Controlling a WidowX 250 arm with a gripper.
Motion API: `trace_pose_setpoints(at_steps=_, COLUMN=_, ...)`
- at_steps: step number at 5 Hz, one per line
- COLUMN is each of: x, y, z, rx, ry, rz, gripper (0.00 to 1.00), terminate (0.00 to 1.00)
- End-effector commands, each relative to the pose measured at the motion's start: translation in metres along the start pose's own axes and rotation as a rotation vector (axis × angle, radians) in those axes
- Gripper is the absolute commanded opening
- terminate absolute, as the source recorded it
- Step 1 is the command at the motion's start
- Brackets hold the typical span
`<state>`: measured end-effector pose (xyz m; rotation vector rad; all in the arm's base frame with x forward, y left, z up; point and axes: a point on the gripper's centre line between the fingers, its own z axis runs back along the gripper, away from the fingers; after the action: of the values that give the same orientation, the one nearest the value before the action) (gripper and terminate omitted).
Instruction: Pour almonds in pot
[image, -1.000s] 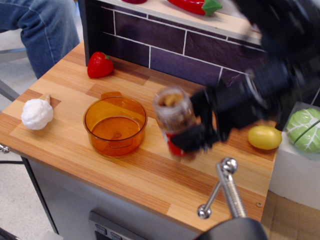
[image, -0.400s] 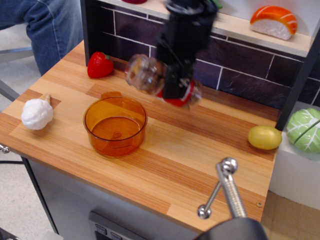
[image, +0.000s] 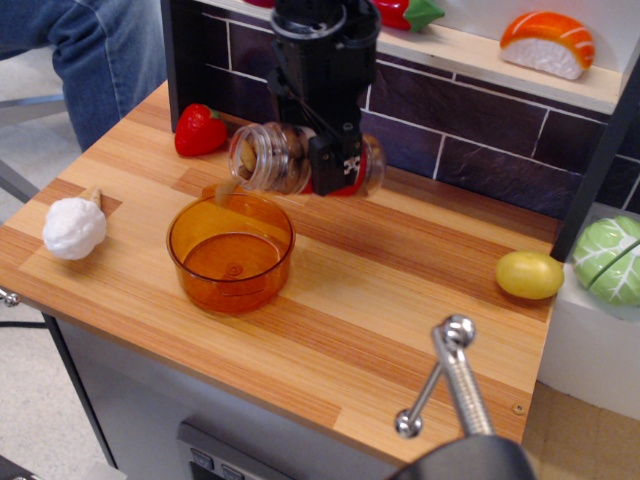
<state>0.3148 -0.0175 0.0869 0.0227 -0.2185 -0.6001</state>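
- The gripper (image: 322, 150) covers the jar's (image: 275, 160) middle and label.
- The falling almonds (image: 226, 191) are blurred.
- The cabbage (image: 610, 258) is cut off at right.

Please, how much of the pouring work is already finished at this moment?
Done: the pincer grips the jar and has it tipped on its side, mouth toward the pot. In hand: one almond seems to be falling from the mouth above the pot's rim. Left: most almonds are in the jar; the pot's bottom looks bare.
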Motion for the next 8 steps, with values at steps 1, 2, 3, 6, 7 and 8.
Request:
trace_pose_setpoints(at_steps=1, x=0.008, y=0.015, z=0.007, rx=0.104, ry=-0.138, rz=0.220, gripper=0.00, terminate=0.00)
trace_pose_setpoints(at_steps=2, x=0.010, y=0.020, z=0.005, rx=0.201, ry=-0.218, rz=0.303, gripper=0.00, terminate=0.00)
trace_pose_setpoints(at_steps=3, x=0.010, y=0.025, z=0.002, rx=0.241, ry=-0.265, rz=0.357, gripper=0.00, terminate=0.00)
trace_pose_setpoints(at_steps=6, x=0.004, y=0.018, z=0.011, rx=0.415, ry=-0.437, rz=0.402, gripper=0.00, terminate=0.00)
trace_pose_setpoints(at_steps=7, x=0.007, y=0.018, z=0.015, rx=0.398, ry=-0.440, rz=0.430, gripper=0.00, terminate=0.00)
trace_pose_setpoints(at_steps=8, x=0.009, y=0.018, z=0.017, rx=0.418, ry=-0.472, rz=0.454, gripper=0.00, terminate=0.00)
